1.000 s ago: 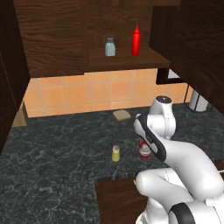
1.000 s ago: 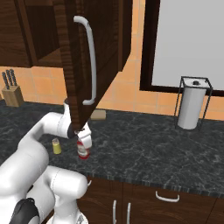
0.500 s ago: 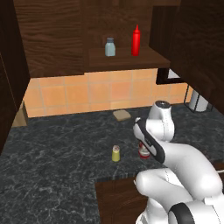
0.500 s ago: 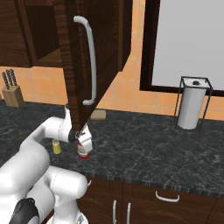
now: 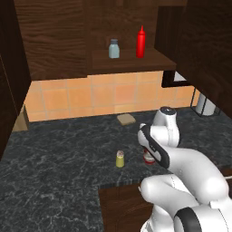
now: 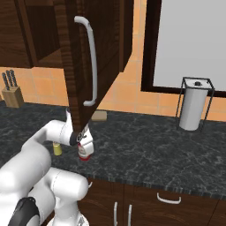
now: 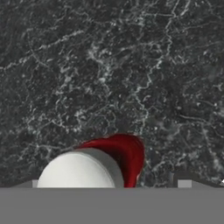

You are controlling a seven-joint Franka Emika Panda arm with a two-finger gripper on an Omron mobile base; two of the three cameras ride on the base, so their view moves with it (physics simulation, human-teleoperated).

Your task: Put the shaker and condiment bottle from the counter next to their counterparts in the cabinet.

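Note:
The squat red condiment bottle [image 6: 84, 154] stands on the dark marbled counter [image 5: 54, 154]. Its white cap [image 7: 78, 168] and red shoulder sit at the bottom of the hand view. My gripper [image 6: 84, 145] hangs right over the bottle, and its tips, barely showing, look spread wide apart on either side of the cap. In the left base view my arm hides most of the bottle [image 5: 147, 158]. The yellow shaker [image 5: 120, 159] stands just left of it. On the cabinet shelf [image 5: 131, 61] stand the pale grey-blue shaker [image 5: 113, 48] and the tall red squeeze bottle [image 5: 141, 42].
The open cabinet door [image 6: 101, 53] with its long handle hangs just above my wrist. A small tan block [image 5: 126, 119] lies near the tiled wall. A paper towel holder [image 6: 193, 108] stands at the right, a knife block [image 6: 11, 95] at the far left.
My hand has sunk slightly closer onto the condiment bottle. The bottle and the shaker have stayed in place.

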